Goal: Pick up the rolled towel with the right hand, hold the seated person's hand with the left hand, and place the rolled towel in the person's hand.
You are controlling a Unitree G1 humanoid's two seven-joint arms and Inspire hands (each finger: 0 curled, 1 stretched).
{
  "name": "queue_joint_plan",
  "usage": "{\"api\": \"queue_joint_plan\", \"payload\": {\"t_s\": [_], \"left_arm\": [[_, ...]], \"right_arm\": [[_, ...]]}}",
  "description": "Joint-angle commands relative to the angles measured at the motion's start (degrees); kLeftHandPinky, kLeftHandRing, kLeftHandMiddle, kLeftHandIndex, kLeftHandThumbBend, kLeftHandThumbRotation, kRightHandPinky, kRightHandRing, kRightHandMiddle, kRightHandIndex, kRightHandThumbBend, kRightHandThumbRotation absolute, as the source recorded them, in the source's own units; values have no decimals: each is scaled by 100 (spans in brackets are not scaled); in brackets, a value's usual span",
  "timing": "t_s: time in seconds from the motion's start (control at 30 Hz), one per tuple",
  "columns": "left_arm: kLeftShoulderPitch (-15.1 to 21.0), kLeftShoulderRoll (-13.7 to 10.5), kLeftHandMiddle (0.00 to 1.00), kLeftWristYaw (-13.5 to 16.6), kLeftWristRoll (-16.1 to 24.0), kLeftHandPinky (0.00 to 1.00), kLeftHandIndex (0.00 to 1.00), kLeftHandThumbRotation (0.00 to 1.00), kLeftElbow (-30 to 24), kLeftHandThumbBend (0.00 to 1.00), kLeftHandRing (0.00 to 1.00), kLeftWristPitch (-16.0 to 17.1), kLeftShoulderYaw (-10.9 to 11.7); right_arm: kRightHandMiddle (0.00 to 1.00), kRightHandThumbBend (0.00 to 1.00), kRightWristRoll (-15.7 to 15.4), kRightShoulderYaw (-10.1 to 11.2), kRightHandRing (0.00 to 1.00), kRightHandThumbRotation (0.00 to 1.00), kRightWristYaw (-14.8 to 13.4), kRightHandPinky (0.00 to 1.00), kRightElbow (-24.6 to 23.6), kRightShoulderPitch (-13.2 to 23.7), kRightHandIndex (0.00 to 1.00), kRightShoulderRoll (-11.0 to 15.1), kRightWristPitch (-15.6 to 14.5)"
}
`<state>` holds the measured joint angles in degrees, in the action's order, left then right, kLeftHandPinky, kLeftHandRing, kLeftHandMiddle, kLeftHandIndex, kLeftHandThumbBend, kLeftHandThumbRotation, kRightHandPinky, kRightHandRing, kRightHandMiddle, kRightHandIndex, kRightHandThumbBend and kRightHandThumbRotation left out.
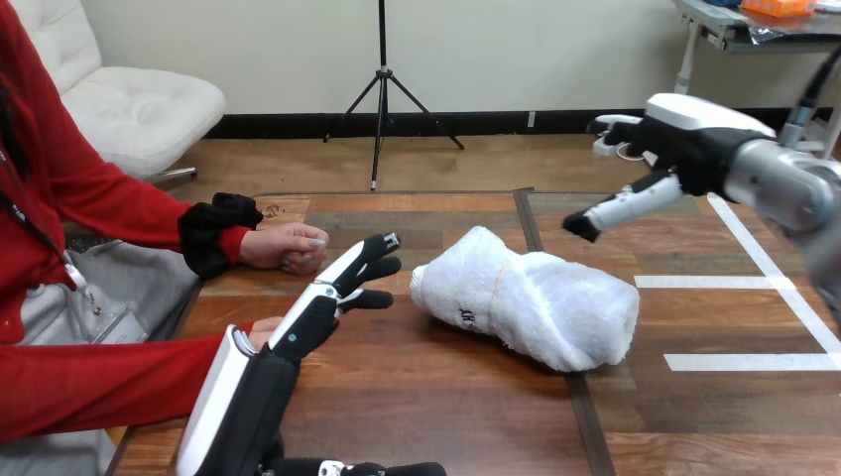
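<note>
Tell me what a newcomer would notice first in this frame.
The white rolled towel lies untouched in the middle of the table. The right hand hangs open above and to its right. The left hand is raised at the table's left, just below the person's closed hand near the edge.

The left hand [253, 397] is black with a long white shell on its back; its fingers [342, 273] are black with white parts. The right hand [684, 139] looks the same, and its forearm [783, 183] is rounded and silver.
</note>
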<state>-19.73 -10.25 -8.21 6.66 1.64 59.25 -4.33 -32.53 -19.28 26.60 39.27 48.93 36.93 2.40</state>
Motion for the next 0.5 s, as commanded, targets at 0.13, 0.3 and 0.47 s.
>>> {"api": "queue_joint_plan", "payload": {"t_s": [0.13, 0.3, 0.47], "left_arm": [[448, 61, 92, -18, -210, 79, 90, 51, 169, 100, 89, 88, -181], [489, 40, 93, -36, -258, 80, 91, 50, 193, 100, 89, 71, -234], [482, 14, 93, -79, -333, 81, 91, 50, 156, 100, 90, 7, -290]], "right_arm": [[92, 100, -260, -252, 87, 58, 35, 70, 99, 958, 97, -681, -447], [91, 100, -514, -511, 85, 60, 57, 62, 667, 1250, 98, -1050, -706], [84, 100, -629, -647, 76, 62, -135, 53, 1336, 1481, 99, -1392, -830]]}}
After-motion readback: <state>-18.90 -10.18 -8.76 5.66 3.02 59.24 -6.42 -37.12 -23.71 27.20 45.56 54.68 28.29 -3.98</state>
